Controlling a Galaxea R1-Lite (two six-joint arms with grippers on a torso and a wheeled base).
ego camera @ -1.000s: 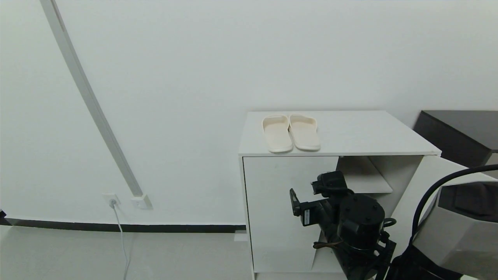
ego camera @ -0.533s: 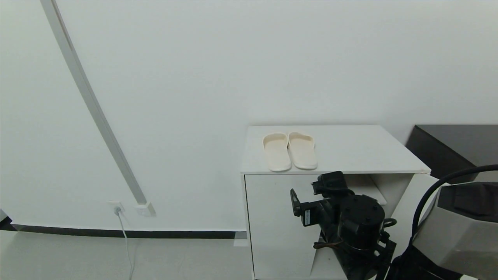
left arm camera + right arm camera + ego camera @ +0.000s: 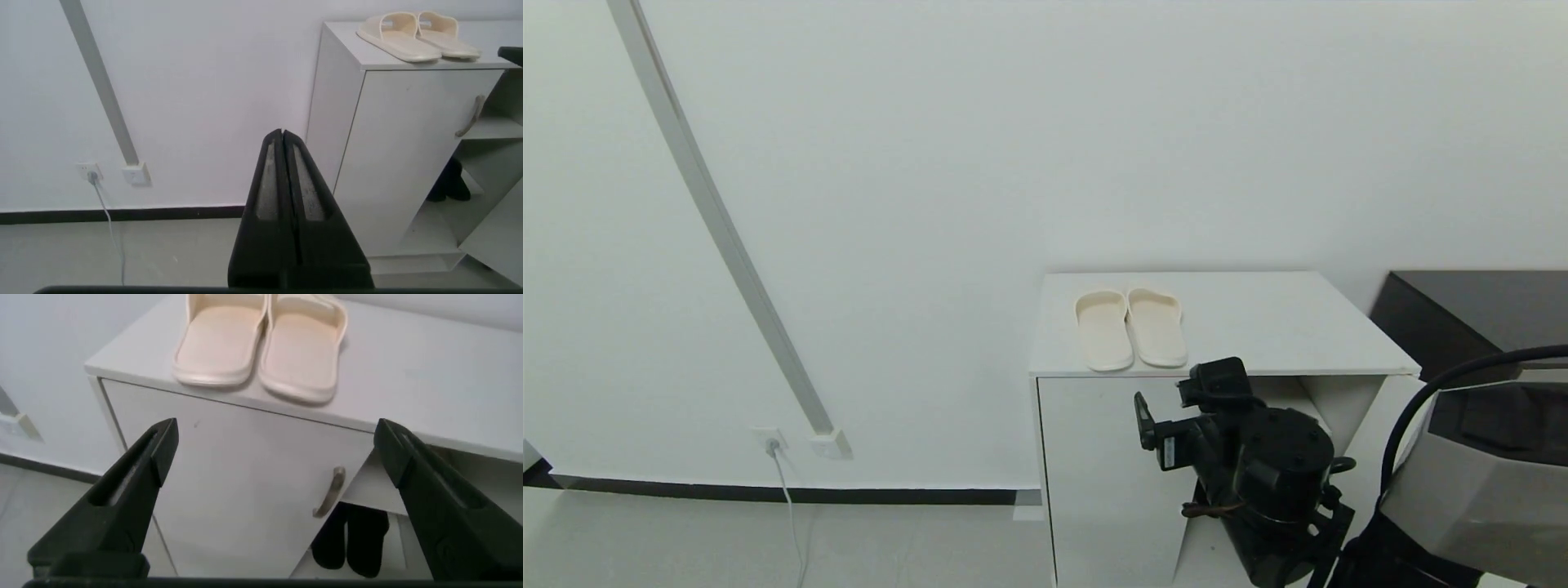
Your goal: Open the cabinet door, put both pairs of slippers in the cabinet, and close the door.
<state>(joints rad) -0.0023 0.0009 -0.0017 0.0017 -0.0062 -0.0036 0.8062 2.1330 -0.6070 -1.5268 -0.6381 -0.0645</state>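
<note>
Your cabinet (image 3: 1282, 327) has its left door (image 3: 1094, 474) shut and its right half open. The cream pair (image 3: 286, 343) lies on its top at the front edge, near the left corner, long axis front to back. It sits just beyond the right claw (image 3: 274, 506), whose fingers are spread wide. Use that arm, as it is nearer. The left claw (image 3: 283, 204) is closed and empty. The right wrist view adds a dark pair (image 3: 353, 539) low inside, which the arm blocks in the head view.

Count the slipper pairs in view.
2. A cream pair lies on top of the cabinet; a dark pair sits inside it, below the shelf in the open right half. Others may be hidden behind the shut left door.
</note>
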